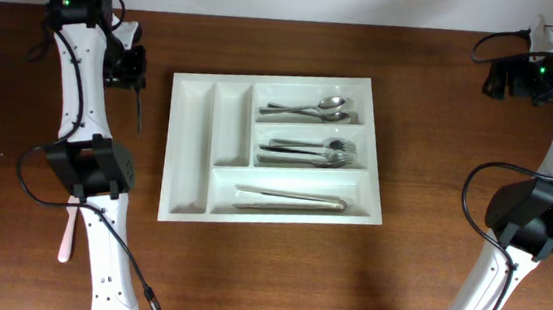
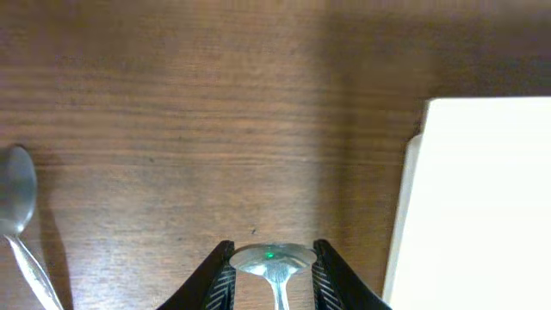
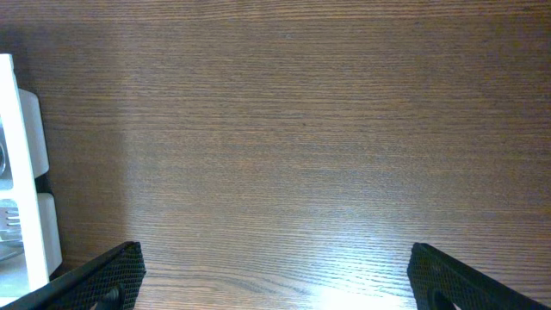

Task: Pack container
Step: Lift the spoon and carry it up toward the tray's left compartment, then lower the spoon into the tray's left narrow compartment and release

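Note:
The container (image 1: 190,137) is a white compartment tray at mid-table; its edge also shows in the left wrist view (image 2: 482,198) and the right wrist view (image 3: 17,172). It holds spoons (image 1: 321,107), forks (image 1: 312,150) and long metal tongs (image 1: 288,200). My left gripper (image 1: 133,70) hangs left of the tray's far corner, shut on the bowl of a metal spoon (image 2: 271,258) between its fingers (image 2: 219,280); the handle (image 1: 140,113) trails toward the front. My right gripper (image 3: 275,275) is open over bare wood, far right (image 1: 514,80).
Another spoon (image 2: 17,202) lies on the wood at the left edge of the left wrist view. A pink utensil (image 1: 67,237) lies at the front left, partly under the left arm. The tray's two narrow left compartments (image 1: 227,121) hold nothing.

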Action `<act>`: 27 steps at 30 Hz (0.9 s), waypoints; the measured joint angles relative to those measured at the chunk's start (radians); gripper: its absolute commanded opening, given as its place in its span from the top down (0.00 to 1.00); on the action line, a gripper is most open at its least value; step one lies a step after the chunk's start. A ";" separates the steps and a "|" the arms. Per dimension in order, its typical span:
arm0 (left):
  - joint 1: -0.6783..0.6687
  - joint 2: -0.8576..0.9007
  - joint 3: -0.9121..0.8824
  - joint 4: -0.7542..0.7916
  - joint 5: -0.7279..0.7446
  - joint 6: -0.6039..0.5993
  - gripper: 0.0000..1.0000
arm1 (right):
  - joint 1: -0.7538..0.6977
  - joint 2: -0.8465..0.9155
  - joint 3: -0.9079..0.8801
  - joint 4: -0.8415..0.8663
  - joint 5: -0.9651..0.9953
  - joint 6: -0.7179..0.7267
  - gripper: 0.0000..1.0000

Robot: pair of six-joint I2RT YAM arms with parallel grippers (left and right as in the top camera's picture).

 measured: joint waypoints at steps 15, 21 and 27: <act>-0.113 -0.013 0.009 -0.001 0.059 0.000 0.71 | 0.000 0.000 0.000 0.000 0.000 0.000 0.01; -0.174 -0.075 0.009 -0.001 0.074 0.000 0.71 | 0.000 0.000 0.000 0.000 0.000 0.000 0.01; -0.204 -0.122 0.009 -0.001 0.079 -0.014 0.71 | 0.000 0.000 0.000 0.000 0.000 0.000 0.01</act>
